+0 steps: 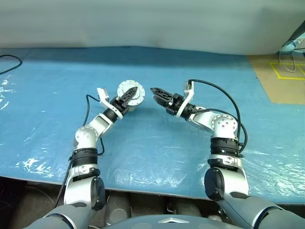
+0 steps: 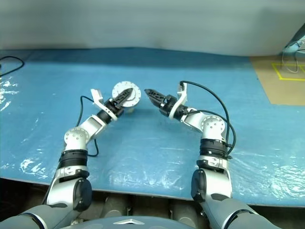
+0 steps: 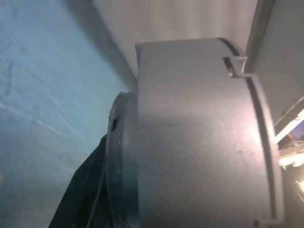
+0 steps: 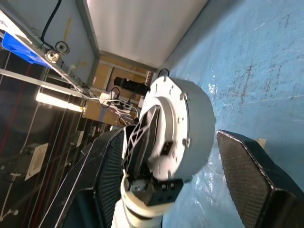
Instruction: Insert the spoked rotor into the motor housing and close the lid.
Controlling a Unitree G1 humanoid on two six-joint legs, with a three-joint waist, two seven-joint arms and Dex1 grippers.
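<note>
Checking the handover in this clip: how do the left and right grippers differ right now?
The left gripper is clamped on the motor housing, held off the table; the right gripper holds nothing. In the right wrist view the right fingers stand apart, free of the housing. Both point inward toward each other above the blue sheet.

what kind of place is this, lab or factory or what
Most likely a robot test lab or workshop: a table under a blue plastic sheet, yellow tape marks on a brown board, and shelving with strip lights and cables behind.
</note>
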